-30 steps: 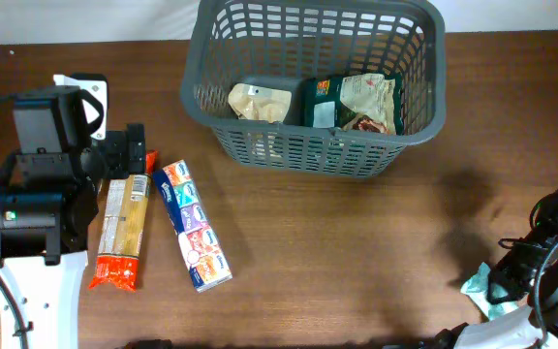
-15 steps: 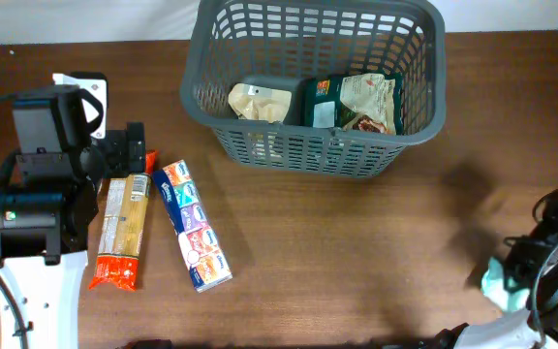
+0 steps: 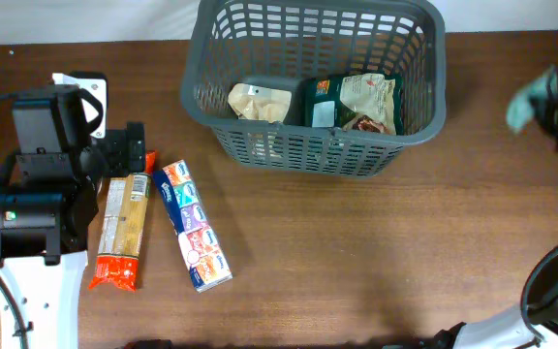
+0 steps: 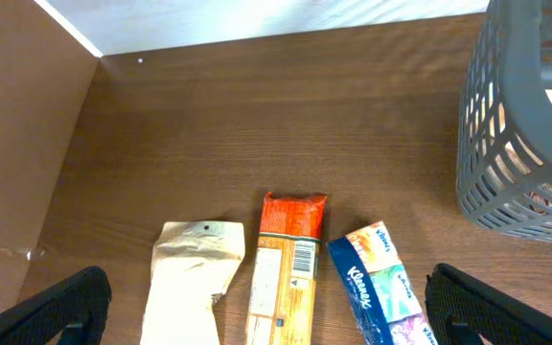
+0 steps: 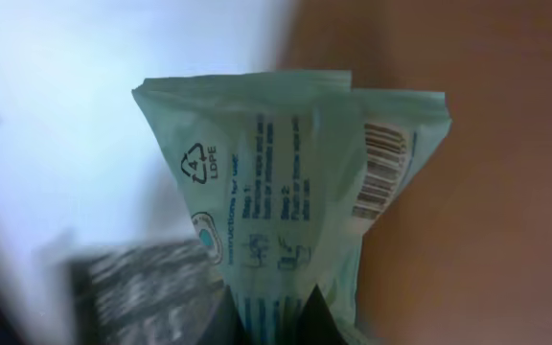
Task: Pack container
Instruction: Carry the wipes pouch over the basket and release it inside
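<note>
The dark grey slotted container point(image 3: 410, 126) stands at the back middle of the table, with a pale packet point(image 3: 260, 101) and a green packet point(image 3: 356, 100) inside; its wall shows in the left wrist view point(image 4: 506, 163). My right gripper point(image 3: 542, 105) is raised to the right of the container, shut on a pale green packet point(image 3: 523, 105) point(image 5: 286, 192). My left gripper point(image 4: 276, 311) is open above an orange pasta packet point(image 3: 122, 231) point(image 4: 284, 278), a blue tissue pack point(image 3: 193, 225) point(image 4: 377, 283) and a beige paper bag point(image 4: 195, 283).
A white edge point(image 3: 85, 87) shows behind the left arm. The tissue pack and pasta packet lie side by side at the front left. The table's back edge runs along a white wall point(image 4: 257, 19).
My right gripper has swung from the front right corner up and back to beside the container's right side, carrying the pale green packet. The left arm has not moved.
</note>
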Controlling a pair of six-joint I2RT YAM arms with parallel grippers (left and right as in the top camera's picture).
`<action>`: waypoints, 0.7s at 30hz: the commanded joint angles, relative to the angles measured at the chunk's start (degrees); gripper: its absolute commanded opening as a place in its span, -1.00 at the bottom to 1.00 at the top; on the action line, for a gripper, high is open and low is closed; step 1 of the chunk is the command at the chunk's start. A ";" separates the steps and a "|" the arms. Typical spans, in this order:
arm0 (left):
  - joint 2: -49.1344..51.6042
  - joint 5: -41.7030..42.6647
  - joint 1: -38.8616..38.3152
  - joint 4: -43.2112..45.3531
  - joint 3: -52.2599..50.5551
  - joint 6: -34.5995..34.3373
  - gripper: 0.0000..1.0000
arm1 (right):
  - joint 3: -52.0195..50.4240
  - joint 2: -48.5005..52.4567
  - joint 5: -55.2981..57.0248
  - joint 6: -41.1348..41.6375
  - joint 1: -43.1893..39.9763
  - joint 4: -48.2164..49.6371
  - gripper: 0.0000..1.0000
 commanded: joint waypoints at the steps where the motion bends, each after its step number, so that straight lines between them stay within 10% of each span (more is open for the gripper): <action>1: -0.07 0.81 0.31 0.31 0.20 0.96 0.99 | 7.72 -0.26 -21.00 -7.37 5.79 4.04 -0.93; 11: -0.07 0.79 0.31 0.24 0.20 1.79 0.99 | 16.76 0.39 -32.76 -14.43 34.32 38.84 -0.93; 21: -0.07 0.76 0.31 0.07 0.20 3.54 0.99 | 16.13 6.16 -1.66 -33.35 46.80 10.08 -0.93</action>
